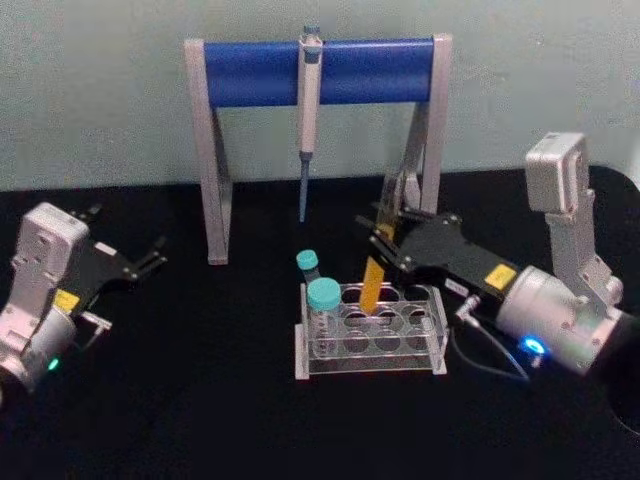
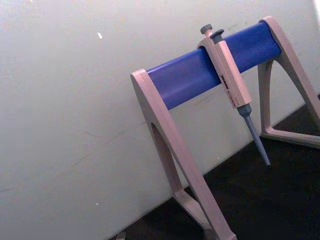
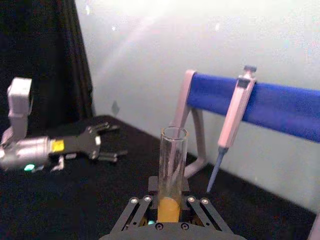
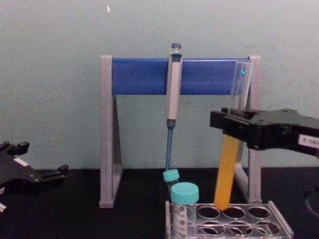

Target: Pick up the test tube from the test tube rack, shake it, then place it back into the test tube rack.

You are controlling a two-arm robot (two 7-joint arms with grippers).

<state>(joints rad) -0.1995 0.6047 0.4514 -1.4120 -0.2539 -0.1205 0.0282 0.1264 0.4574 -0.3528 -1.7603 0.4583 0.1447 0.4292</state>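
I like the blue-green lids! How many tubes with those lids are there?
2. The front teal-capped tube stands at the left end of the test tube rack; the rear teal-capped tube stands just behind it. No others seem hidden.

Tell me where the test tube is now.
Head view, right of centre: the test tube is tilted in the right claw, its lower end at the back row of the test tube rack.

Pale wall, black table.
A pale grey-green painted wall (image 1: 100, 90) is seen across the upper frame; a matte black tabletop (image 1: 200, 420) is spread below it. A black fabric curtain (image 3: 40, 60) is hung beside the wall.
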